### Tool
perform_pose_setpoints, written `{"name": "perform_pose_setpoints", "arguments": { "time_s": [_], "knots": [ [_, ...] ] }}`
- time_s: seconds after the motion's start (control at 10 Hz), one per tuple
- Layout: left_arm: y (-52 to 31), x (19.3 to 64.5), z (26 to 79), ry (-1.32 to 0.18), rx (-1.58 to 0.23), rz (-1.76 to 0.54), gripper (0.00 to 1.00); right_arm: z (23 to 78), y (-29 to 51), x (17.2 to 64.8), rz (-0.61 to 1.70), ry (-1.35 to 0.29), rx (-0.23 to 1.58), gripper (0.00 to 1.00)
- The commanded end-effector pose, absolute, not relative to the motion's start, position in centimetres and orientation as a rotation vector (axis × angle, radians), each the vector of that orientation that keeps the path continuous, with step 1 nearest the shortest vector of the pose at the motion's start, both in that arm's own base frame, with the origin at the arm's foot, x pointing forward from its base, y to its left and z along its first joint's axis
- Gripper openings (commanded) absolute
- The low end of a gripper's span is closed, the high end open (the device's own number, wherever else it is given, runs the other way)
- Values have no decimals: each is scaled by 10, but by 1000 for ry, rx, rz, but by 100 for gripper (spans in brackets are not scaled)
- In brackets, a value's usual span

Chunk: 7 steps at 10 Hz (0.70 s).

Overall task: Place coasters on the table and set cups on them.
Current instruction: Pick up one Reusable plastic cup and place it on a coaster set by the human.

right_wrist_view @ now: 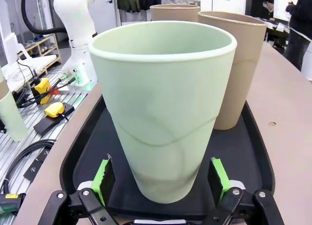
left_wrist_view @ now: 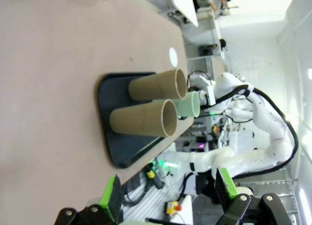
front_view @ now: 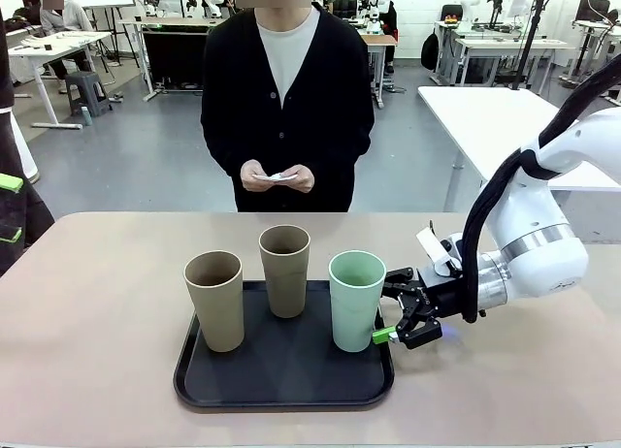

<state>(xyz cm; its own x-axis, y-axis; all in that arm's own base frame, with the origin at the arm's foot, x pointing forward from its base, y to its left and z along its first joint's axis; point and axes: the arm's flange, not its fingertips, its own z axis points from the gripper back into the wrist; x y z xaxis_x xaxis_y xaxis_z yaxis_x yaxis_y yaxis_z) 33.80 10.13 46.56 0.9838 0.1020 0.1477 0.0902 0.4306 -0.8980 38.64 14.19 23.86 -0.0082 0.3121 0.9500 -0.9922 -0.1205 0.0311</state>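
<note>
Front view is showing the coasters (front_view: 281, 176), white paper pieces, being held in the person's hands (front_view: 296, 183) at the far side of the table (front_view: 97, 370). The mint cup (front_view: 356, 301) is standing upright at the right of the black tray (front_view: 281, 388), with the near tan cup (front_view: 214, 300) and the far tan cup (front_view: 285, 271) standing to its left. The right gripper (front_view: 388, 307) is reaching in level from the right, its fingers spread wide and straddling the mint cup's lower half. In the right wrist view the green pads are sitting just off its wall on both sides. The left gripper (left_wrist_view: 168, 193) is hovering off the table's left side, jaws spread with nothing between them
</note>
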Motion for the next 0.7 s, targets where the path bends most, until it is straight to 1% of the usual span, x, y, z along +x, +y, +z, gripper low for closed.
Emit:
{"name": "perform_pose_setpoints", "arguments": {
  "time_s": [0.0,0.6],
  "knots": [
    [102,338,467,-197,-1135,3,100,233,153,390,1422,-945,1034,100],
    [102,338,467,-197,-1135,3,100,233,166,391,1423,-927,1073,100]
  ]
}}
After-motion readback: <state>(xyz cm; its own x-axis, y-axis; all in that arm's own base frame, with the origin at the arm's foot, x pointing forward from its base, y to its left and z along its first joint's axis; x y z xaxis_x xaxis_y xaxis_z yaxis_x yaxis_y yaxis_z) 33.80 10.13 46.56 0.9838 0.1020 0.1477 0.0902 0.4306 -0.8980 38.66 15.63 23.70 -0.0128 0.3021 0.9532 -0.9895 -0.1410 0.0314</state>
